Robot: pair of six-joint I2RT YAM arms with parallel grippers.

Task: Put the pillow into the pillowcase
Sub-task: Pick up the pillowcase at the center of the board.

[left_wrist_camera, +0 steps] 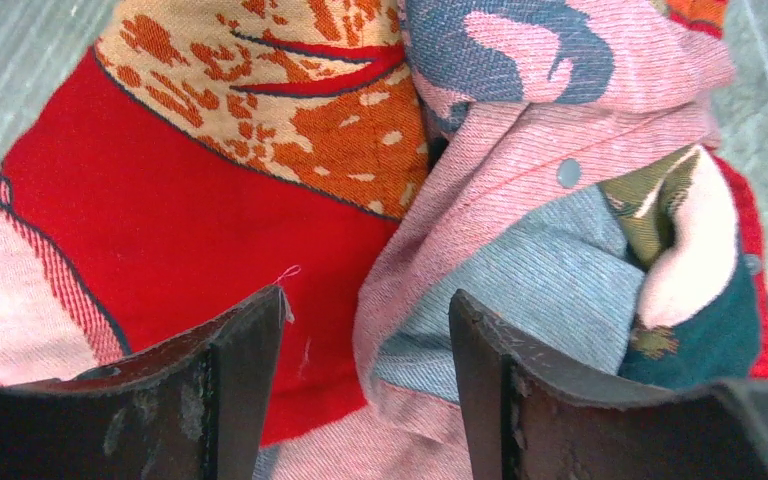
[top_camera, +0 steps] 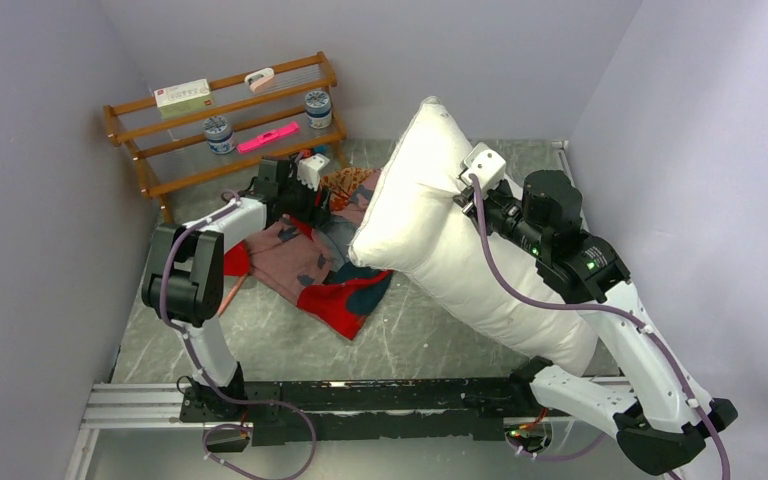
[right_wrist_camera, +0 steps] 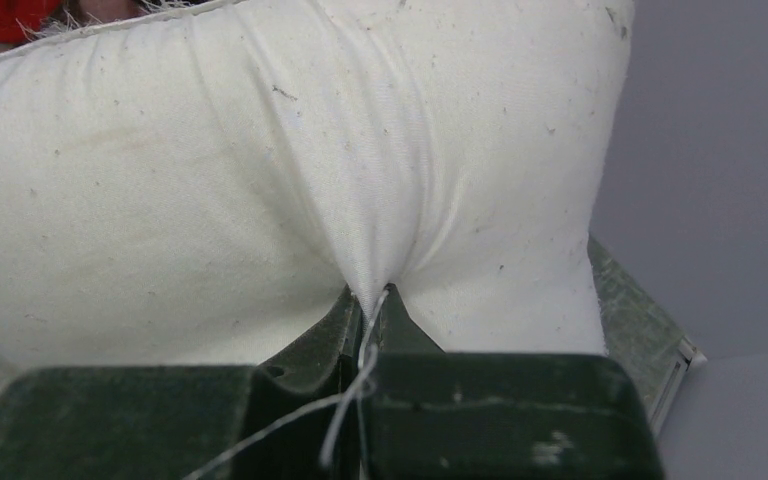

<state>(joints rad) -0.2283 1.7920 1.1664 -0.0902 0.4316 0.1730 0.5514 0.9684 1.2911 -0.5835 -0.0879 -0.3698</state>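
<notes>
Pillow [top_camera: 430,230]: white, plump, propped up on a slant across the table's right half. Its top corner points to 12 o'clock near the back wall and its lower end runs to 5 o'clock by the right arm's base. In the right wrist view the fabric shows small specks and pulls into folds at one point.

Right gripper [right_wrist_camera: 370,305]: jaws clenched on a pinch of pillow cloth on the upper face, a loose thread hanging between the fingers. In the top view it sits on the pillow's 1 o'clock side.

Pillowcase [top_camera: 305,262]: red print with teal and orange, paler pink reverse showing. It lies crumpled flat on the table [top_camera: 260,335] at 9 o'clock of the pillow, and the pillow's left bulge overlaps its right edge. It's not on the pillow. A snap button [left_wrist_camera: 568,173] shows on a pink fold.

Left gripper [left_wrist_camera: 365,310]: jaws released and spread, right above the bunched case at its far end, with a pink fold edge lying between the fingers. Can't tell if the tips touch cloth.

Wooden rack [top_camera: 225,120]: at 10 o'clock in the back left corner, holding two jars [top_camera: 218,133], a pink item [top_camera: 267,137] and a small box [top_camera: 182,95].
</notes>
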